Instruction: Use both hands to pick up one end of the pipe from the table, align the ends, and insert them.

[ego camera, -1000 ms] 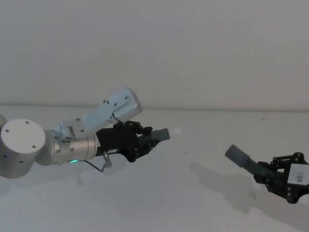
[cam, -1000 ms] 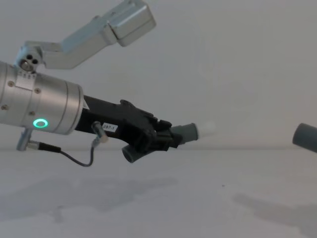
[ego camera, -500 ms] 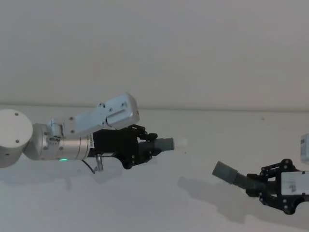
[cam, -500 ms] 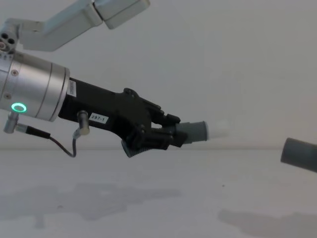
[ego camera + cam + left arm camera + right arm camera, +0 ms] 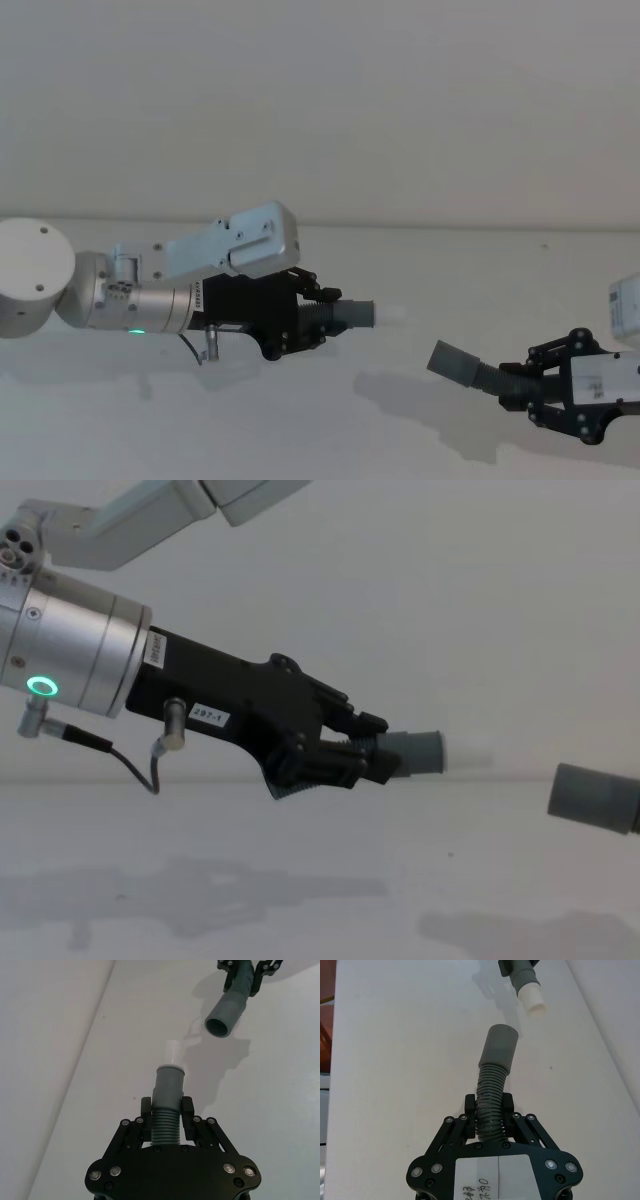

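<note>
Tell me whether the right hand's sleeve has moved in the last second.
Yes. In the head view the sleeve, held by the right hand, has gone left and lower against the table's back edge, closer to the whitish tip.

In my chest view the sleeve runs off the picture's edge, so I see just its smooth mouth end, facing the whitish tip. The left gripper covers most of its piece's ribbed part.

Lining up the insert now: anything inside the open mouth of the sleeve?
In the left wrist view the sleeve's mouth looks hollow and dark, with nothing lodged near the rim; deeper inside is shadowed. The whitish tip is outside it, apart.
</note>
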